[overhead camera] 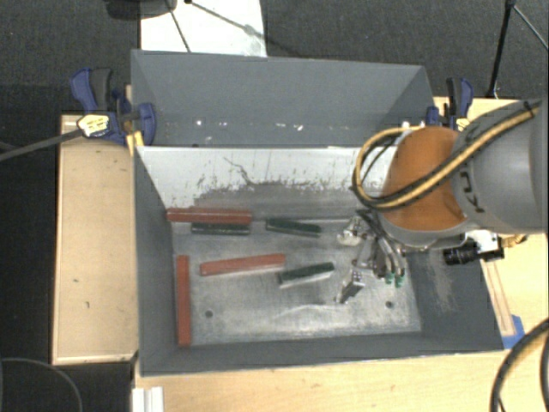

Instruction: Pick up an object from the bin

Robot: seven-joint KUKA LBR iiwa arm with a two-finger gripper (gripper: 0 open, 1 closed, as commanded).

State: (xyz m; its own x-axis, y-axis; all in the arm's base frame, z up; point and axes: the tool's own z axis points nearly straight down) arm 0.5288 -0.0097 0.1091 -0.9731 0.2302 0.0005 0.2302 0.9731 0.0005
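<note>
Count: three red sticks (243, 265) and three green sticks (293, 226) are lying in the bin (283, 101).
Nearest green stick (306, 273): lying mid-floor, lengthwise left-right, right end nosing toward the gripper (350, 264).
Fingers: spreading wide just beside it, gripping nothing.

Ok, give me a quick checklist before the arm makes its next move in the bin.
1. Tool down inside the bin, near the floor's right side: ok.
2. Tool centred over a thing: not ok; the nearest, a dark green stick, lies just to its left.
3. Tool away from the bin's walls: ok.
4. Tool carrying nothing: ok.
5. The other sticks lying flat, unheaped: ok.
</note>
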